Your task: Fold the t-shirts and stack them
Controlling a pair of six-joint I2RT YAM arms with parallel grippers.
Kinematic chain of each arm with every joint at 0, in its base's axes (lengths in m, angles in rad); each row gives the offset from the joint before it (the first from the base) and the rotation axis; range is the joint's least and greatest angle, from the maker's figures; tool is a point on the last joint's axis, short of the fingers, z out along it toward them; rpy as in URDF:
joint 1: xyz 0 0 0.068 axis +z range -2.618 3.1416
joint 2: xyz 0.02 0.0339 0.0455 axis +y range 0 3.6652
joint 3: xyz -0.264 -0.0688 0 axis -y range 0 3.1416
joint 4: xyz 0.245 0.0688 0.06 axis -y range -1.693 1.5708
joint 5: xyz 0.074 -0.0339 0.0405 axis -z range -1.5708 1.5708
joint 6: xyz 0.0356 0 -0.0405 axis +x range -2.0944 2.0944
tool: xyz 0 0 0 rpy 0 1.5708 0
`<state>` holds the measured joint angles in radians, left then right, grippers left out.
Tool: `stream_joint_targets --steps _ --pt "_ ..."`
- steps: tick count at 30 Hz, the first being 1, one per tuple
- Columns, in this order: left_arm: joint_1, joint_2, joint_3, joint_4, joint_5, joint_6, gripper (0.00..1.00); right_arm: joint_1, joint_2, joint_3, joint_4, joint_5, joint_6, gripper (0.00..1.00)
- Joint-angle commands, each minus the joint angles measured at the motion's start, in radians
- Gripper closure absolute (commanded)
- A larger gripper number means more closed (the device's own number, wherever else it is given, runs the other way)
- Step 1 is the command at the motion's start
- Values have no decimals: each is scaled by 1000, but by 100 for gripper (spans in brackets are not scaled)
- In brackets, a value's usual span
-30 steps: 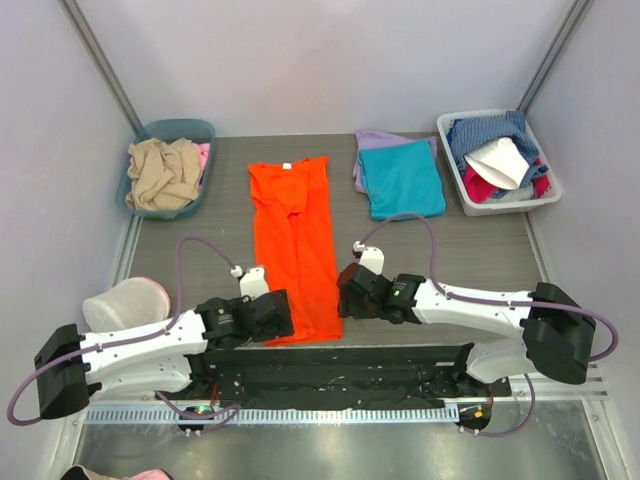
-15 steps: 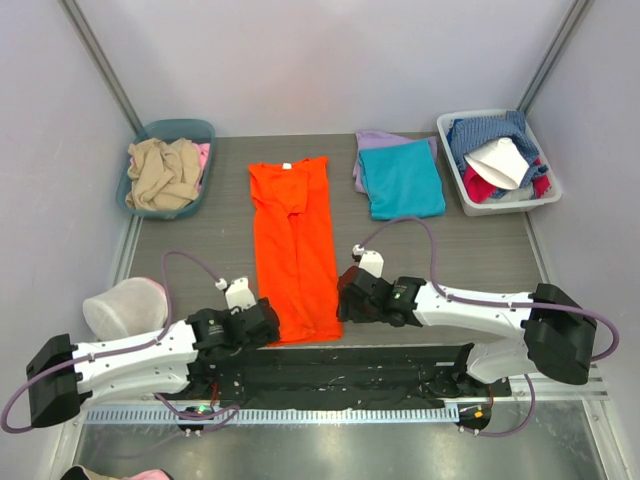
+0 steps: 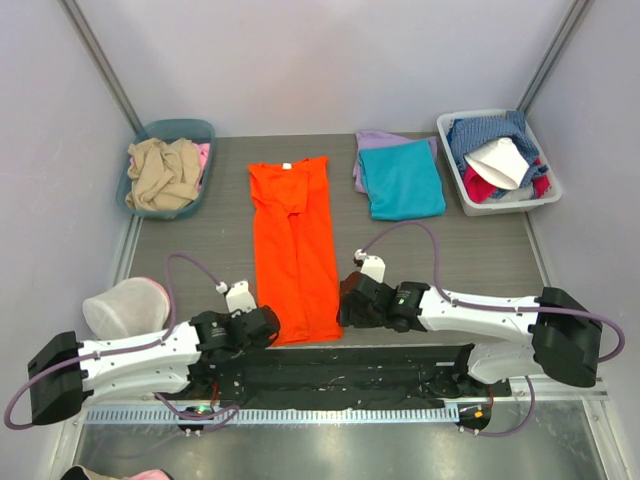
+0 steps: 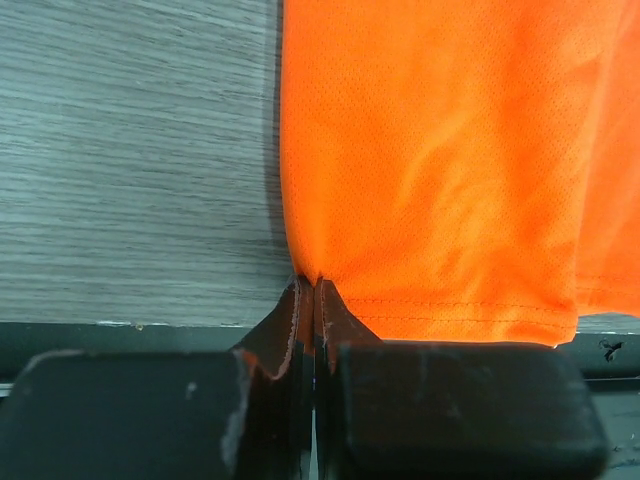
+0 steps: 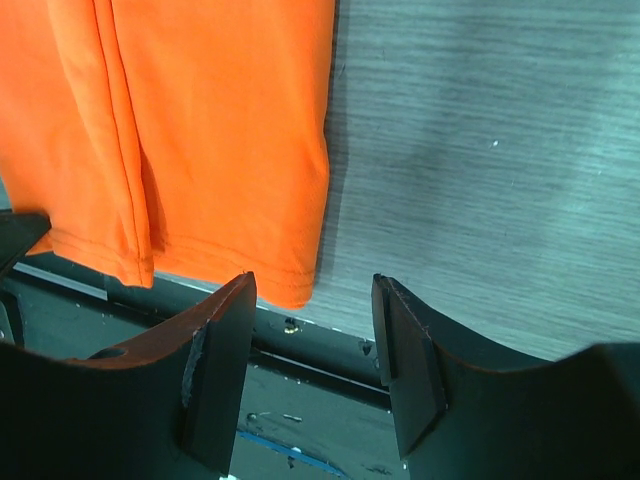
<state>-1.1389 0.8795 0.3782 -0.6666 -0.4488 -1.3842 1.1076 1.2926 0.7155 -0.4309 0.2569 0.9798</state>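
The teal shirt (image 3: 403, 178) lies folded on the lavender shirt (image 3: 371, 140), off to the far right of the orange shirt (image 3: 293, 250), so two look done. The orange shirt lies flat as a long narrow strip, with crosswise folds and stacking left to do. The left gripper (image 4: 314, 290) is clamped on its near left hem corner, and the right gripper (image 5: 312, 290) stands open astride the near right corner. The hem lies at the near edge of the table (image 3: 200, 250), and bare tabletop flanks the strip on both sides.
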Motion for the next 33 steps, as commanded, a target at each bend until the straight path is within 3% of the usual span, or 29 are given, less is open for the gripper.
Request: stream_joint_targets --steps 1,11,18,33 --pt "-4 12 -2 32 -33 -18 100 18 -44 -19 14 -7 34 42" --pt "-4 6 -1 33 -33 -15 100 52 -6 -106 173 -42 95 46" --pt "-4 -20 -9 18 -31 -13 100 60 11 -172 297 -28 146 53" --pt "-4 -74 -13 -4 -37 -15 100 63 -2 -211 370 -18 189 57"
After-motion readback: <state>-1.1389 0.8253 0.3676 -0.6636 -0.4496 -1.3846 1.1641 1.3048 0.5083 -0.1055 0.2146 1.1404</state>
